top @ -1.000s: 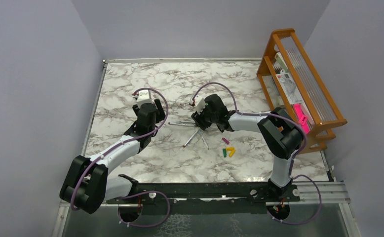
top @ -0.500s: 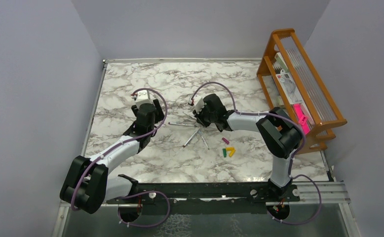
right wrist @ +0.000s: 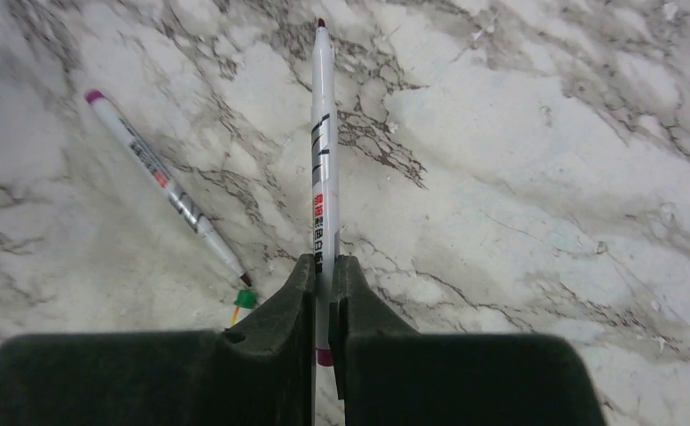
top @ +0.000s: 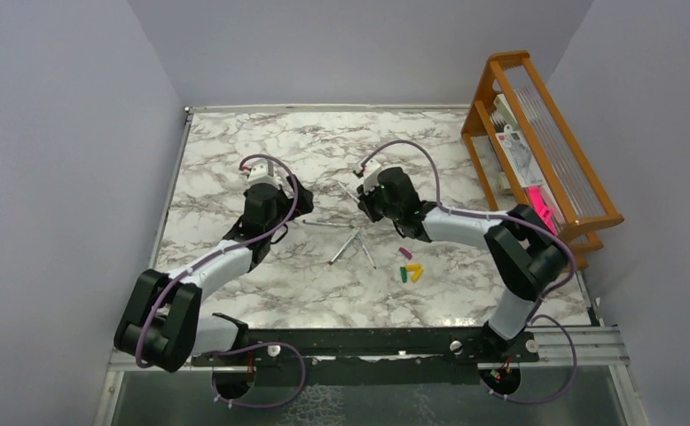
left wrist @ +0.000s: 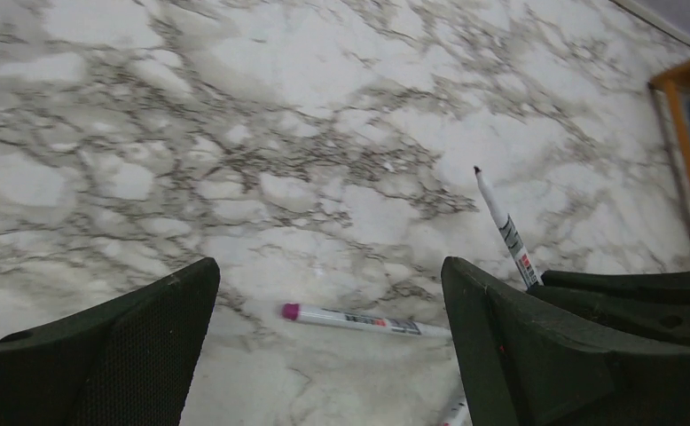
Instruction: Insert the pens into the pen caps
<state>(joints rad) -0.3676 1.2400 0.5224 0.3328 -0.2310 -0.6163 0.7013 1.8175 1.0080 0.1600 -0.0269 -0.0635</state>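
My right gripper (right wrist: pixel 324 262) is shut on a silvery pen (right wrist: pixel 324 151), which sticks out ahead of the jaws with its tip pointing away. In the top view that gripper (top: pixel 366 201) is over the table's middle, just above the other pens. One pen (top: pixel 324 224) lies flat, and two more (top: pixel 348 247) cross each other beside it. My left gripper (left wrist: pixel 328 266) is open and empty, with a magenta-ended pen (left wrist: pixel 359 321) lying on the table between its jaws. The magenta cap (top: pixel 405 252), green cap (top: pixel 403 274) and yellow-orange caps (top: pixel 415 271) lie to the right of the pens.
A wooden rack (top: pixel 537 142) with papers and a pink item stands along the right edge. The marble table (top: pixel 235 142) has walls on the left and at the back. The right gripper's fingers (left wrist: pixel 625 302) show at the right of the left wrist view.
My right gripper has risen with one pen held in it. My left gripper has shifted slightly toward the pens.
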